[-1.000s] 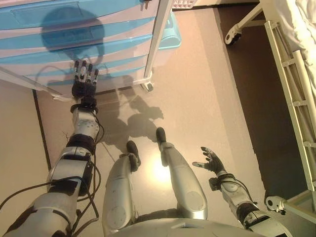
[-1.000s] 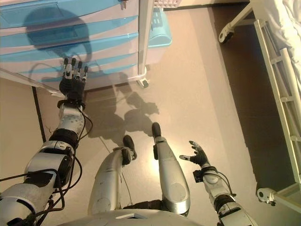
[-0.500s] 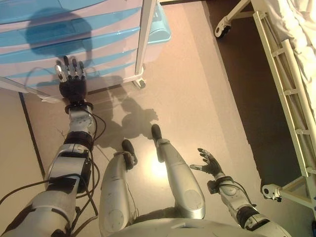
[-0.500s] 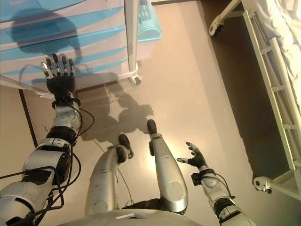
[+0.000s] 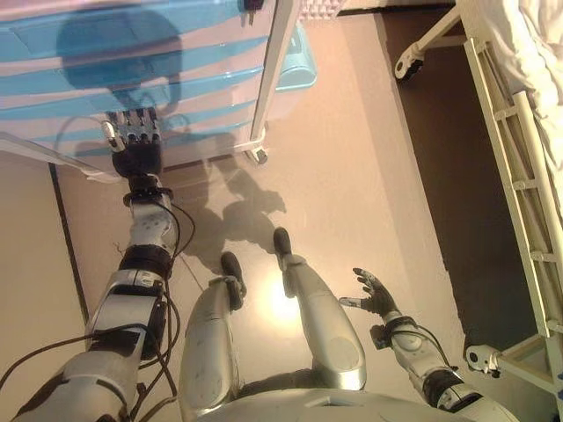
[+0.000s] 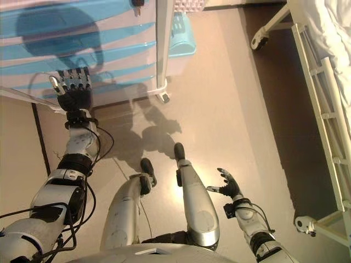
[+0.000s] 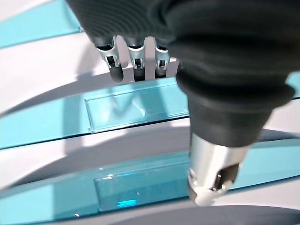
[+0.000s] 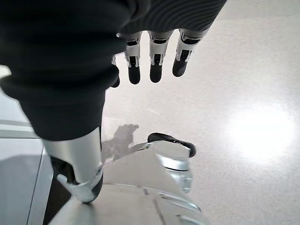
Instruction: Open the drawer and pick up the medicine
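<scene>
A drawer unit (image 5: 132,53) with pale blue drawer fronts in a white frame stands ahead on my left, all drawers closed. My left hand (image 5: 134,156) reaches up to one of its lower drawers. In the left wrist view its fingers (image 7: 136,58) are open, with the tips against the white lip above a blue drawer front (image 7: 136,110); the thumb (image 7: 211,173) sticks out straight. My right hand (image 5: 376,294) hangs open and empty low at my right side over the floor. No medicine is visible in any view.
A blue basket (image 5: 303,61) stands behind the unit's white corner post (image 5: 268,79), which ends in a caster (image 5: 258,156). A white bed frame (image 5: 519,176) with casters (image 5: 406,66) runs along the right. Beige floor lies between them.
The camera has shifted. My left hand's fingers, straight and spread before, are still so, now with the tips at the drawer front. The right hand hangs much as before.
</scene>
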Controlling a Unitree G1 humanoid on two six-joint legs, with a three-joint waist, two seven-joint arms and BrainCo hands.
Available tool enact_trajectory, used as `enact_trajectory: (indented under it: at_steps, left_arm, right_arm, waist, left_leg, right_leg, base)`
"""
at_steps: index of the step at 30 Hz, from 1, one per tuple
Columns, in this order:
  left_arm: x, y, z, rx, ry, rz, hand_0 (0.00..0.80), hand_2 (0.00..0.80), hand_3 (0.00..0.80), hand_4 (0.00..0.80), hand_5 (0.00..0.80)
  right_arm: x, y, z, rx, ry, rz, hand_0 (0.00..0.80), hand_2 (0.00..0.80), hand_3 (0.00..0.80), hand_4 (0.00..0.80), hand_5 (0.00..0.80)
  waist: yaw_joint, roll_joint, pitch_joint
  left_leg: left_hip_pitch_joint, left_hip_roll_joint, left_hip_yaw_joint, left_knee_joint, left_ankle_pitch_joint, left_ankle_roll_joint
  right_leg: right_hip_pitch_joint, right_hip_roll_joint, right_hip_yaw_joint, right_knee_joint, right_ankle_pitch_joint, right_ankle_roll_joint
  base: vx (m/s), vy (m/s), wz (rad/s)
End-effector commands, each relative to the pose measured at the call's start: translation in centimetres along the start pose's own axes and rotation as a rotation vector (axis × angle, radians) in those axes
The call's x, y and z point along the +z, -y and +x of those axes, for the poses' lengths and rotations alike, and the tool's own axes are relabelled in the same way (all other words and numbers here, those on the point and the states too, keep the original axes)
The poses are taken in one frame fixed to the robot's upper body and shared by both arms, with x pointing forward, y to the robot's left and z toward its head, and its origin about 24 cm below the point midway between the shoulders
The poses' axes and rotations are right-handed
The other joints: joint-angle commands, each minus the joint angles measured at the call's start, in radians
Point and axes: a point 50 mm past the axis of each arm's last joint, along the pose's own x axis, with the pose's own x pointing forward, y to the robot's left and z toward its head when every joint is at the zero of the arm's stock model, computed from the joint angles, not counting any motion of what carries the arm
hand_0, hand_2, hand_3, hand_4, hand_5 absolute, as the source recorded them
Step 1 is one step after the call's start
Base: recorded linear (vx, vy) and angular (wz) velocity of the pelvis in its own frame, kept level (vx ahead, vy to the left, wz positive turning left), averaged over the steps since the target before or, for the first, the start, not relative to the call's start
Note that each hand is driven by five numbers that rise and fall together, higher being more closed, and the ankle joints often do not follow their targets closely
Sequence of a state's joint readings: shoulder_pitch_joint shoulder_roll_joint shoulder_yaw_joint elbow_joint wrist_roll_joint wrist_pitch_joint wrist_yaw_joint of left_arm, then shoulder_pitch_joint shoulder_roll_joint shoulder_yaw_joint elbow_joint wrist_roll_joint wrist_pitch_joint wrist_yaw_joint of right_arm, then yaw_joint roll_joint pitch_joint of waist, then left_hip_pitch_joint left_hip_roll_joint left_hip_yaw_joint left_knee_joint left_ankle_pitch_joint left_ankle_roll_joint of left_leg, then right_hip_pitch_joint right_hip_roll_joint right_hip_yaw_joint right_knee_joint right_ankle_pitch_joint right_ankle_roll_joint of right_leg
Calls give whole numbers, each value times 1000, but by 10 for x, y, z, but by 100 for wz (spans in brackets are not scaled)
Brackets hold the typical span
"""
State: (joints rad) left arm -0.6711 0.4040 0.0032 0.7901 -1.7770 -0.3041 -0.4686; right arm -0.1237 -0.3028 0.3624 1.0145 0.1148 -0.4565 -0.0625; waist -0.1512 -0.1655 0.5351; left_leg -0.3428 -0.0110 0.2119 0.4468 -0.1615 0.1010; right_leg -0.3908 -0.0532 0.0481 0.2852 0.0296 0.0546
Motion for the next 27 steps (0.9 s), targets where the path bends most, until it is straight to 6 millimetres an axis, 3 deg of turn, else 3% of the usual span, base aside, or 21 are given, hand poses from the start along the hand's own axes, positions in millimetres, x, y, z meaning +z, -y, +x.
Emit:
enact_trajectory:
  at_steps: [1,2,3,4,10,15,17,18,22,25,27]
  left_arm:
    - [23,212,44,-1061,83,139,0,0,0,0,0]
    - [24,212,44,-1073,77,131,56,56,56,56,56]
    - [24,212,43,-1085,69,122,552,552,552,552,552]
    - [24,213,43,-1092,69,118,800,800,800,800,800]
    - [13,205,32,-1162,-10,15,800,800,800,800,800]
    - [-17,154,-2,-1084,-180,-194,800,800,800,800,800]
    - [-30,130,-25,-1026,-241,-302,800,800,800,800,800]
    - [-43,110,-48,-969,-283,-382,800,800,800,800,800]
    - [-65,51,-111,-769,-364,-563,800,800,800,800,800]
    - [-61,0,-160,-545,-416,-577,800,800,800,800,800]
    - [-42,-39,-200,-337,-414,-542,800,800,800,800,800]
  right_arm:
    - [-15,8,-11,0,-36,-49,0,0,0,0,0]
    - [-15,8,-12,-2,-39,-49,0,0,0,0,0]
    - [-16,8,-12,-4,-43,-49,0,0,0,0,0]
    - [-16,8,-12,-3,-42,-49,0,0,0,0,0]
    - [-18,11,-13,21,-65,-84,0,0,0,0,0]
    - [-19,4,-13,54,-76,-104,0,0,0,0,0]
    - [-18,1,-13,69,-78,-114,0,0,0,0,0]
    - [-17,-2,-11,76,-79,-120,0,0,0,0,0]
    - [-15,2,-7,70,-93,-130,0,0,0,0,0]
    - [-12,17,-2,51,-103,-145,0,0,0,0,0]
    - [-11,31,-1,26,-111,-151,0,0,0,0,0]
  waist:
    - [40,78,-100]
    - [42,80,-106]
    - [44,83,-114]
    - [45,82,-118]
    - [53,102,-159]
    - [86,109,-196]
    - [104,109,-208]
    - [124,109,-212]
    - [187,113,-217]
    - [236,117,-209]
    - [272,124,-199]
  left_leg:
    - [93,-36,-63,-90,-36,-48]
    - [105,-38,-67,-103,-31,-50]
    - [117,-41,-72,-114,-27,-54]
    - [116,-43,-72,-121,-15,-56]
    - [185,-51,-94,-178,-2,-65]
    - [249,-50,-135,-223,11,-76]
    - [269,-49,-157,-239,19,-83]
    - [277,-45,-176,-248,28,-88]
    - [294,-32,-235,-277,59,-105]
    - [293,-26,-272,-276,73,-119]
    - [289,-25,-286,-270,82,-126]
  right_leg:
    - [103,2,-41,-9,-68,-4]
    - [117,-1,-44,-18,-68,-4]
    - [130,-3,-47,-27,-70,-5]
    - [130,-5,-46,-35,-62,-6]
    - [199,-3,-65,-47,-91,-20]
    - [273,2,-104,-45,-127,-32]
    - [303,3,-124,-53,-135,-35]
    - [320,5,-138,-56,-140,-38]
    - [364,11,-185,-67,-146,-48]
    - [384,8,-223,-77,-143,-55]
    - [397,2,-258,-79,-141,-58]
  base:
    - [77,-15,14]
    - [63,-11,9]
    - [16,-11,7]
    - [9,2,5]
    - [-3,0,2]
    - [-5,-84,12]
    - [-30,-135,19]
    - [-50,-147,19]
    - [-94,-159,35]
    - [-125,-138,57]
    - [-109,-109,50]
